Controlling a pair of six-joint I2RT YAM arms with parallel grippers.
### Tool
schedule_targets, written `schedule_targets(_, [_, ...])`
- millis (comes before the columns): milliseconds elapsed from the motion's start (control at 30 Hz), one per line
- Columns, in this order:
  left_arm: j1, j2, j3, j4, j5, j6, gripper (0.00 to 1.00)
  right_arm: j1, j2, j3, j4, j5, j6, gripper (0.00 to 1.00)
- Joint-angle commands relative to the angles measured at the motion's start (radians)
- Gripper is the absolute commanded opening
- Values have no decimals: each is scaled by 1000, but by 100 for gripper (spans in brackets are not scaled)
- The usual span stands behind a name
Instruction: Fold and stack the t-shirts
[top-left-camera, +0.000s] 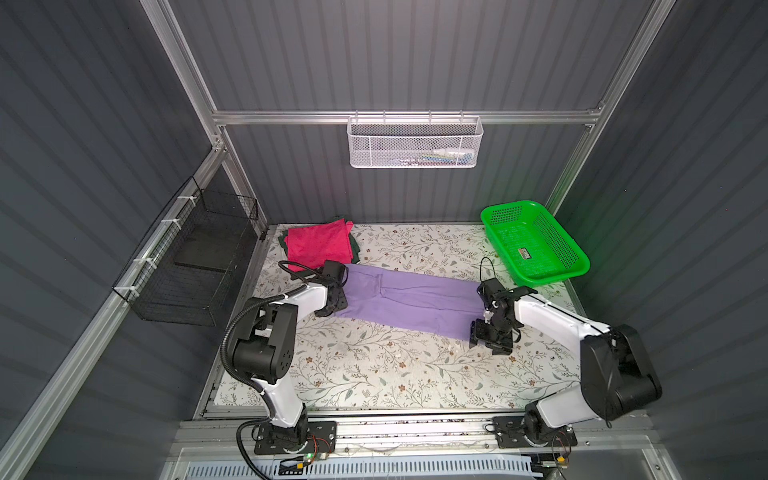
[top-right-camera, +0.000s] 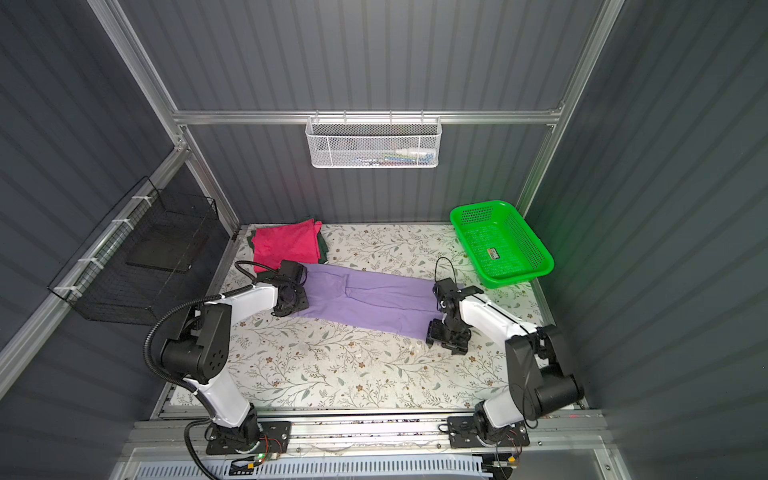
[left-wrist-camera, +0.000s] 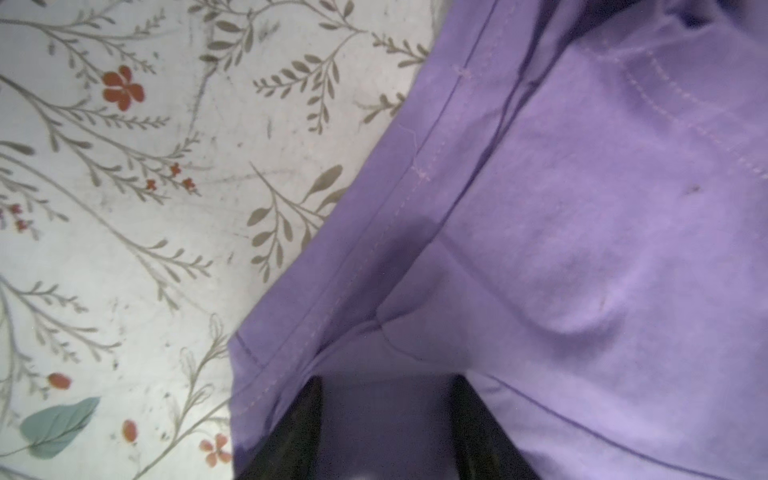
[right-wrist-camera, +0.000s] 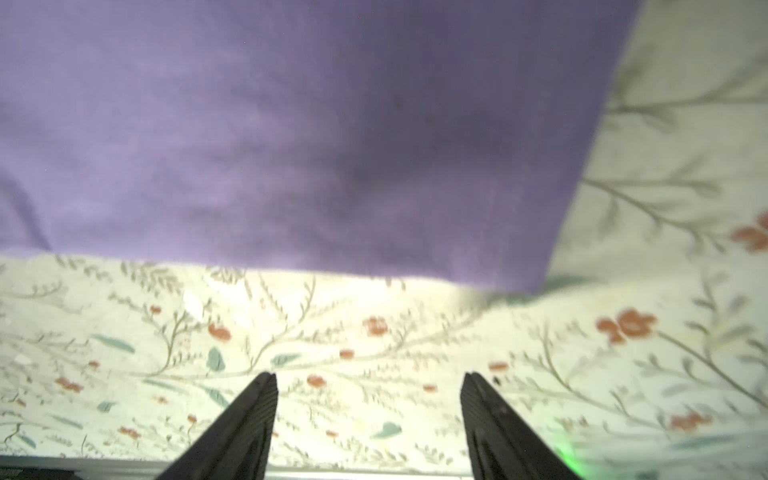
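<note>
Worryingly, the left end effector (left-wrist-camera: 390, 424) gapes astride the lavender t-shirt (top-left-camera: 407, 299), while the right end effector (right-wrist-camera: 368, 415) gapes beside it; a lopsided pinch may skew the fold.

On the counter (top-left-camera: 374, 374), two folded t-shirts sit stacked in the far left corner, the upper t-shirt (top-left-camera: 318, 245) on the lower t-shirt (top-left-camera: 354, 248). The basket (top-left-camera: 555, 239) stands at the far right. Between them, slightly nearer, the third t-shirt (top-left-camera: 407, 299) lies left to right, with the left hand (top-left-camera: 332, 309) on its left end and the right hand (top-left-camera: 486, 343) just beside its near right corner.
</note>
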Motion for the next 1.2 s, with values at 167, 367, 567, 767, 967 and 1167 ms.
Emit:
schedule_targets(167, [5,-77,74,-3,88,85,51,-20,108,303,-41,91,-101,79])
schedule_targets(367, [-5,16,151,-15,170,69,51,-27,358,476,97,140,-167,80])
schedule_targets(567, [-26,51,130,-1,180,50,51,-70,470,486,219,114,-164,76])
schedule_targets(767, [-35,98,121,18,197,22,51,-84,525,459,226,73,-147,75])
schedule_targets(967, [-46,164,161,17,207,25,51,-81,491,359,216,-14,-130,72])
schedule_targets(1167, [-102,250,238,-9,207,45,51,-68,384,164,260,-83,-84,70])
